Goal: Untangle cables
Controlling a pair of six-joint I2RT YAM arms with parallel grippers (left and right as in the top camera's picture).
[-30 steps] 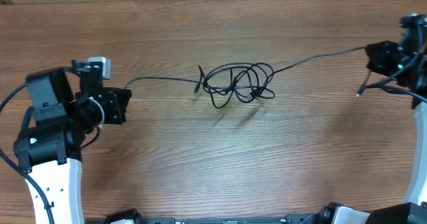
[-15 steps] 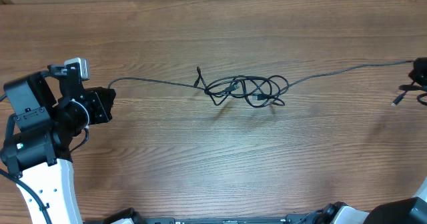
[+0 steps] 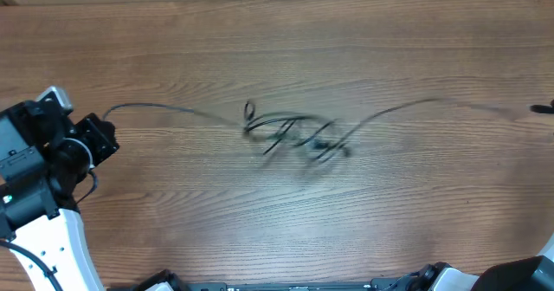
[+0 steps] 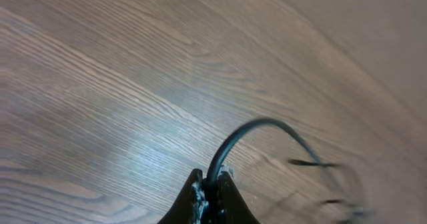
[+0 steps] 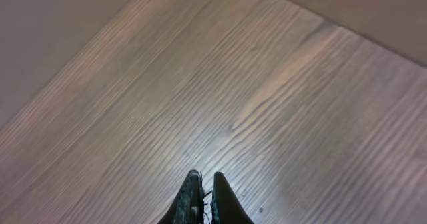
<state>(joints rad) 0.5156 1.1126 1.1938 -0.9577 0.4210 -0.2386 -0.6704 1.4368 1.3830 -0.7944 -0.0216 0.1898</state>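
The cables (image 3: 294, 135) hang blurred in the air above the middle of the wooden table as a flattened knot, with one strand running left and one running right to the frame's edge. My left gripper (image 3: 109, 133) is at the far left, shut on the left strand. In the left wrist view the black cable (image 4: 253, 125) arcs up out of the closed left gripper (image 4: 212, 179). My right gripper (image 5: 207, 179) is past the overhead view's right edge. Its jaws are pressed together with a thin black strand showing between them.
The wooden table (image 3: 277, 230) shows in all views. The left arm's white base (image 3: 52, 248) stands at the bottom left. A pale wall or floor strip shows past the table edge (image 5: 347, 11) in the right wrist view.
Both arms have pulled outward: the left one further left, the right one out of the overhead view. The cable loops have been drawn flatter and longer and now blur with motion.
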